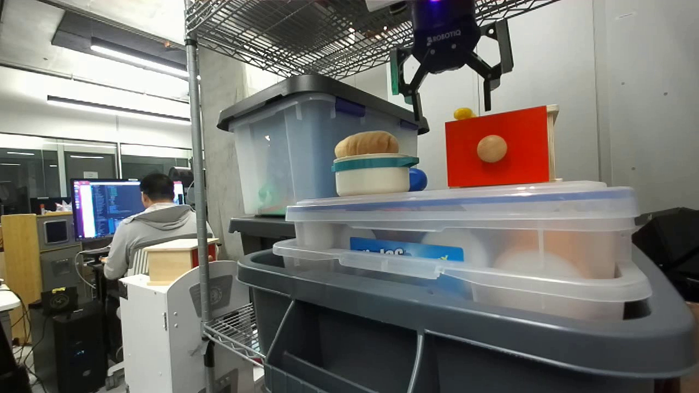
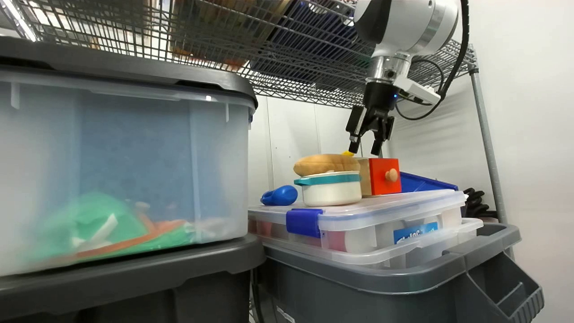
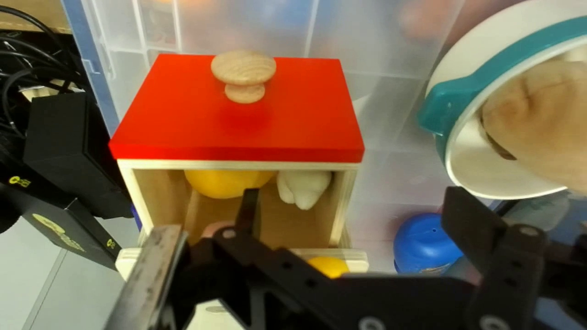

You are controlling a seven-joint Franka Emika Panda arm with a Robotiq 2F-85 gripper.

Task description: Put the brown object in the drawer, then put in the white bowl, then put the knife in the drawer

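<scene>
1. Gripper [image 2: 365, 149]: jaws spread wide, nothing held between them; it hangs above the level of the drawer [image 3: 293, 123].
2. Drawer: pulled out, interior exposed behind the red front; a yellow piece [image 3: 224, 183] and a white lump [image 3: 304, 188] lie inside, near that front.
3. Bun [image 1: 367, 144], the task's brown object: resting on the white bowl [image 1: 372, 181], above its rim; both stand near the drawer, apart from it.
4. Step in hand: presumably the first, as the bun lies outside the drawer; no knife can be made out.
5. Next move: should call for a sideways shift to the bun, a descent astride it, and a grip that leaves the bowl behind.
</scene>
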